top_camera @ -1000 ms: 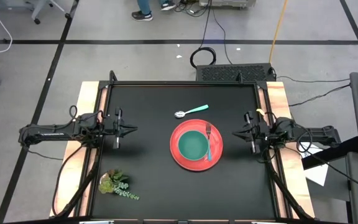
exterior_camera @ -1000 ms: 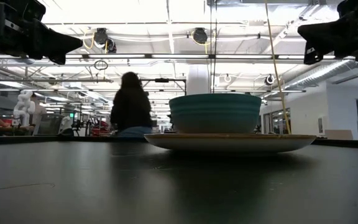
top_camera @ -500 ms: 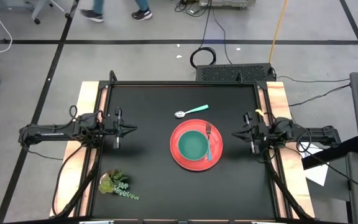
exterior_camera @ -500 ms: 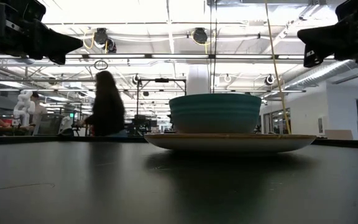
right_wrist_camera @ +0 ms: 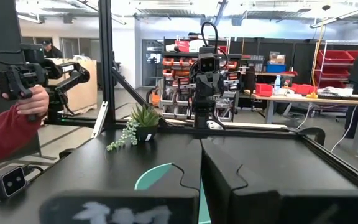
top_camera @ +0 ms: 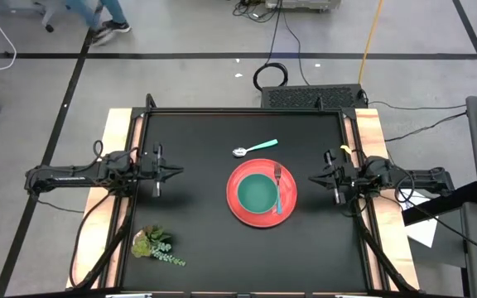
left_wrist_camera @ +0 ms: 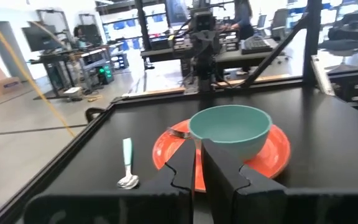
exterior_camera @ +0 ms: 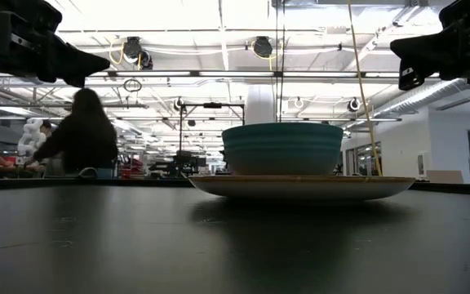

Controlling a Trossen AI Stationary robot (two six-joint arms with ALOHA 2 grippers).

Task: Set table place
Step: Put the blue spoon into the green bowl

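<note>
A round red plate (top_camera: 261, 193) lies on the black table (top_camera: 197, 141), right of its middle. A teal-green bowl (top_camera: 257, 194) stands in the plate. A blue-handled fork (top_camera: 278, 189) lies on the plate to the right of the bowl. A teal-handled spoon (top_camera: 255, 148) lies on the table beyond the plate's far side. My left gripper (top_camera: 176, 172) hovers level over the table's left part, pointing at the plate, shut and empty, with a thin slit between its fingers (left_wrist_camera: 179, 171). My right gripper (top_camera: 311, 177) hovers to the right of the plate, shut and empty.
A leafy plant sprig (top_camera: 157, 246) lies near the table's near left corner. Pale wooden strips (top_camera: 116, 132) run along the left and right sides. In the right wrist view a person's sleeved hand (right_wrist_camera: 23, 102) holds a device beyond the table's edge.
Both arms and the tableware have kept still. A person on the floor beyond the table's far edge has walked toward the left.
</note>
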